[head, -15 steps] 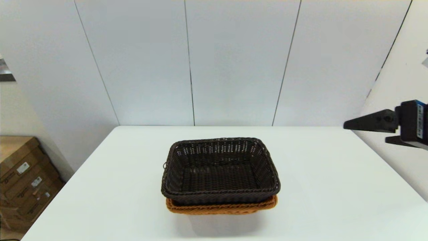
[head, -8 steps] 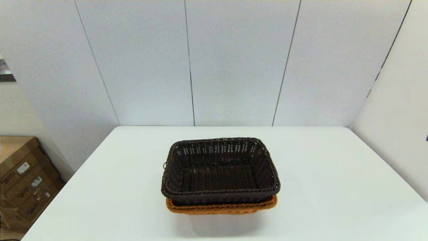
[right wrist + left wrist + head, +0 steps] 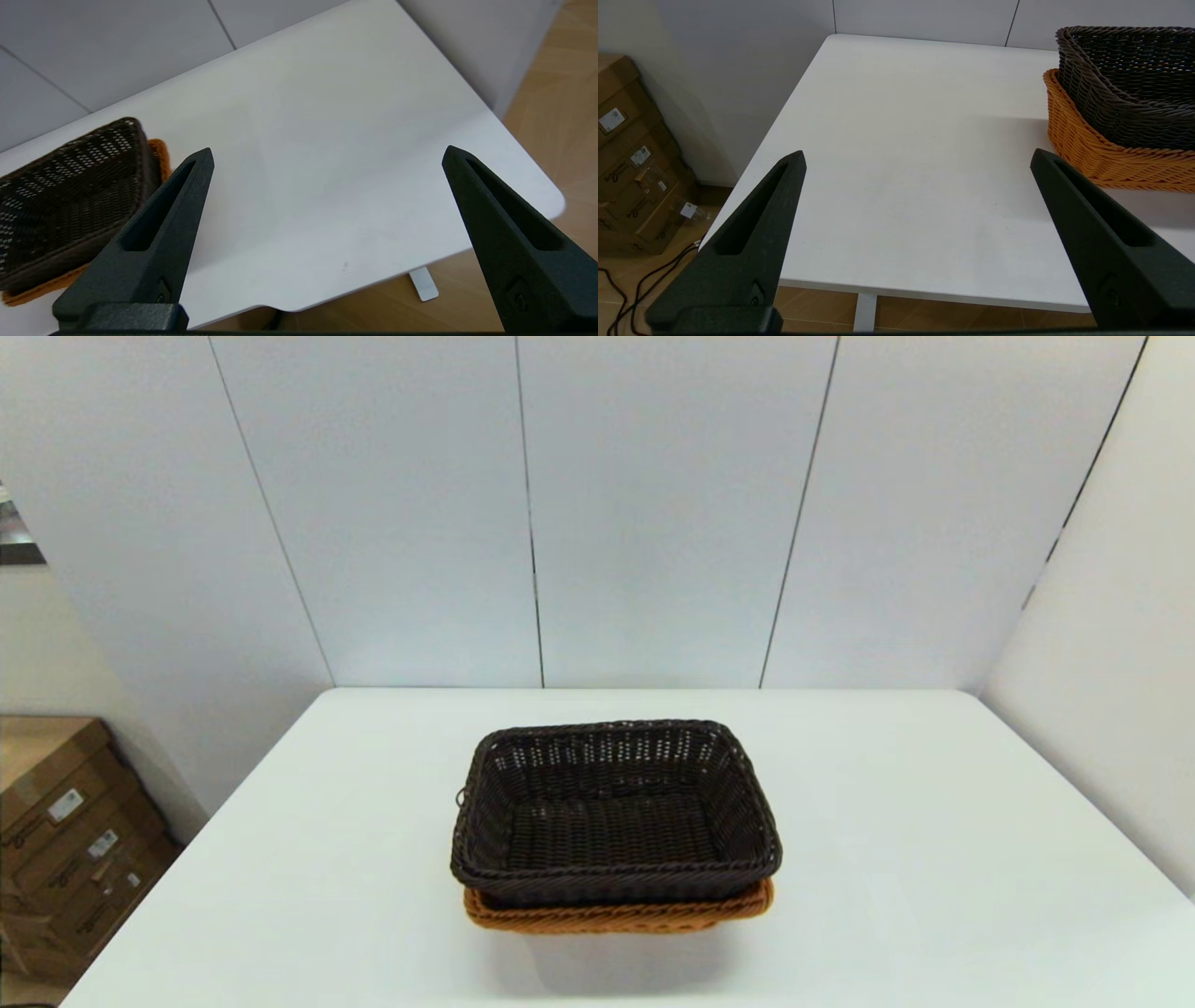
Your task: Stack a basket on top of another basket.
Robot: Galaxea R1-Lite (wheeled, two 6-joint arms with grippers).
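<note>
The dark basket (image 3: 614,812) sits nested in the tan basket (image 3: 616,917), near the middle of the table (image 3: 934,859). It is almost black, rectangular, woven, with an open-weave band below a rolled rim; only a strip of the tan one's braided rim shows under its near edge (from my left wrist its orange side wall shows too). The dark one's rim rides above the tan one's.

Two baskets, one of each colour, in a single stack. Cardboard boxes (image 3: 65,840) stand on the floor past the table's left edge.

White tabletop lies bare on every side of the stack, widest to left and right. My left gripper (image 3: 917,158) hangs off the near-left table corner, fingers spread wide, holding nothing. My right gripper (image 3: 327,154) hangs above the near-right corner, likewise spread and empty. Both are well apart from the baskets.
</note>
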